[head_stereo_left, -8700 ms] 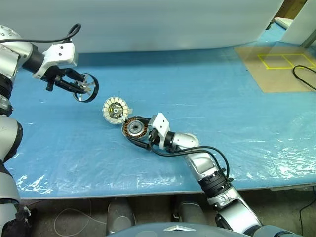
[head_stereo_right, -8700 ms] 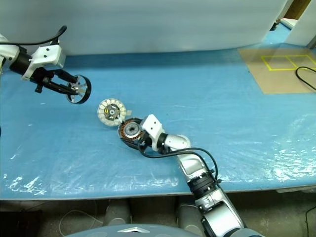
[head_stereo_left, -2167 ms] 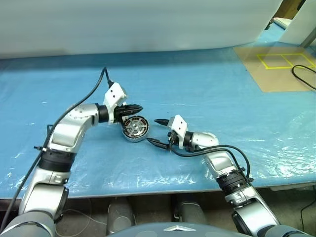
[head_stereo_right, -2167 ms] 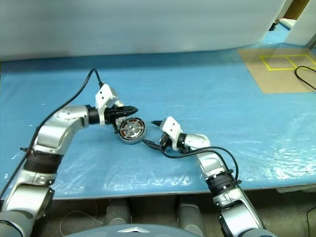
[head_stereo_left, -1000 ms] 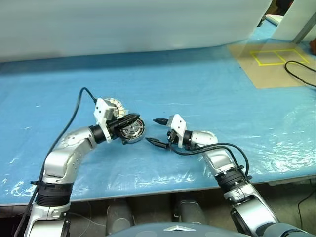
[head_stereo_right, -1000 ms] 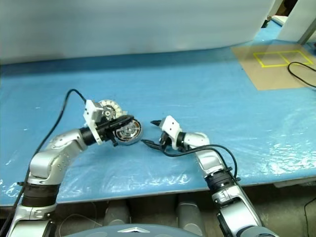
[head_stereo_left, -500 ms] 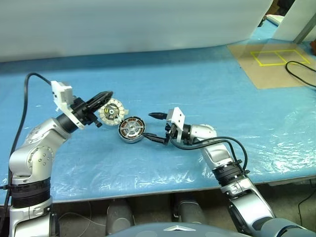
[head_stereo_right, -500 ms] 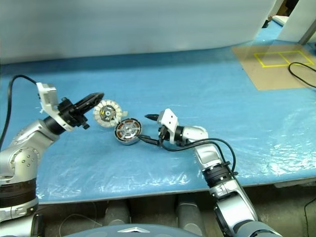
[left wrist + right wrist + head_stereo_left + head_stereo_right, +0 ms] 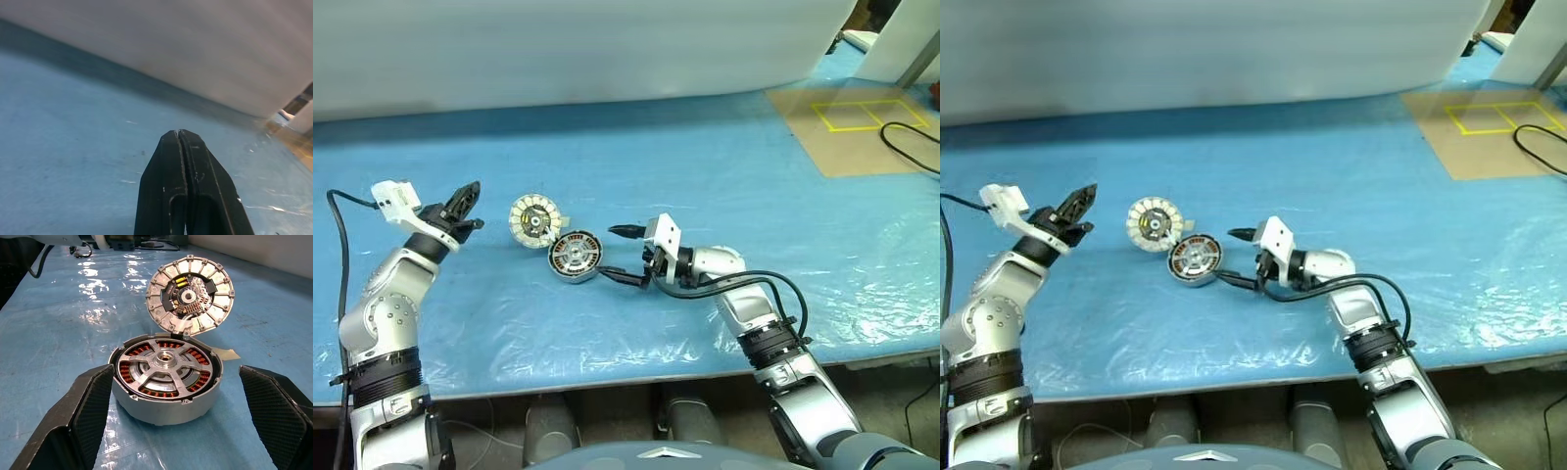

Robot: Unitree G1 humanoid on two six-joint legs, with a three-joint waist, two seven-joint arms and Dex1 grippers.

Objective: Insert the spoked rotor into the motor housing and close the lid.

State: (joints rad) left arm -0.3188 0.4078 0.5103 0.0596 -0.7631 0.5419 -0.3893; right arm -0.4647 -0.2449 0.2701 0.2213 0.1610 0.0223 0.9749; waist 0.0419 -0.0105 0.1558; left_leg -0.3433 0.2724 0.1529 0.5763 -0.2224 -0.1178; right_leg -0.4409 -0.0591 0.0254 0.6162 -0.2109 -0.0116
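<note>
Housing [image 9: 576, 258] sits at centre-left of the left eye view on the blue table cover [image 9: 724, 166], with the spoked rotor [image 9: 574, 257] already lying inside it, its spokes over the copper windings, so the insertion step looks done. The lid [image 9: 532, 217] lies just up and left of the housing, touching or almost touching its rim, segmented face up; it is off the housing, so closing appears to be what remains. The right gripper [image 9: 620, 255], right of the housing, points toward it with its fingers spread wide and nothing between them, probably placed to steady the housing or frame it for the lid. The left gripper [image 9: 463, 199], at the left of the frame and well apart from the lid, has its fingers pressed together and empty. In the left wrist view the two black fingers [image 9: 168, 186] meet along one seam at bottom centre, with bare blue cover ahead. In the right wrist view the housing [image 9: 166, 404] stands between the two open fingertips [image 9: 83, 416], touching neither, the rotor [image 9: 165, 362] seated flush within the windings, and the lid [image 9: 190, 296] leans tilted against the housing's far rim at the upper centre.
</note>
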